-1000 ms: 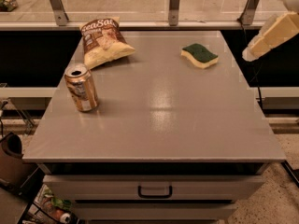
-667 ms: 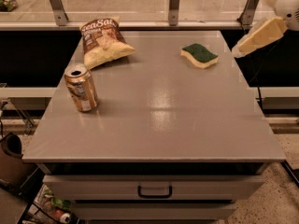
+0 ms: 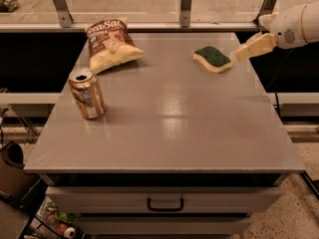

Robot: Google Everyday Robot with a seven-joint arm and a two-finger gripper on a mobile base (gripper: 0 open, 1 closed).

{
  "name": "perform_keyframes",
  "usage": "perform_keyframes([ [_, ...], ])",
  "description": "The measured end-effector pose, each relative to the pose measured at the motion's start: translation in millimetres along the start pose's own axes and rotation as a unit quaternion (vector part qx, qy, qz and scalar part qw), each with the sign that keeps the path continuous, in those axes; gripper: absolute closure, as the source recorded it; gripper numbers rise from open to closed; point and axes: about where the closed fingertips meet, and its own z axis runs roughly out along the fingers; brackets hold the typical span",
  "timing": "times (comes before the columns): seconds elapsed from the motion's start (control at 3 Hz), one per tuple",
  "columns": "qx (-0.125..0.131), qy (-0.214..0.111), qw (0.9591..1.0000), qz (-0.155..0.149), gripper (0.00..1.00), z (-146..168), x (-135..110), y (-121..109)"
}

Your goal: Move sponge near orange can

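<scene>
At the far right of the flat grey metal table point(image 3: 174, 133), the small rectangular pale-yellow foam sponge with a dark green scouring top point(image 3: 213, 59) lies flat, green face up; it rests on the surface and nothing grips it. The pale tan gripper point(image 3: 249, 49) reaches in from the right edge on a white rounded arm housing point(image 3: 299, 26); its tip sits just beside the sponge's right end; contact cannot be confirmed, and the claw is fully open.

The orange-copper metallic drink can with a silver top point(image 3: 87, 93) stands upright near the left edge, well apart from the sponge, with most of the table's width between them; the brown-and-white crinkled chip bag point(image 3: 110, 44) lies at the far left, beyond the can.

Progress, as judged: the approach looks nearly complete; the grasp, the carry across the table and the placement beside the can all remain; no part of the move itself is done.

Markings: the bag carries large white lettering that reads "Sea Sal", the rest lost in the crumple; the can shows whitish label patches, but no word on it is legible; no other writing is found.
</scene>
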Motion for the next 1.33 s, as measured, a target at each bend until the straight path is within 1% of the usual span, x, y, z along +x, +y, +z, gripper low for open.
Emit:
perform_keyframes([
  [0.33,0.000,0.000,1.0000,0.000,0.00,0,0,0],
  [0.67,-0.005,-0.008,0.9999,0.010,0.00,10,1,-1],
  [1.0,-0.009,-0.019,0.9992,0.034,0.00,29,9,-15],
  [1.33,-0.004,-0.023,0.9986,0.048,0.00,49,19,-34],
])
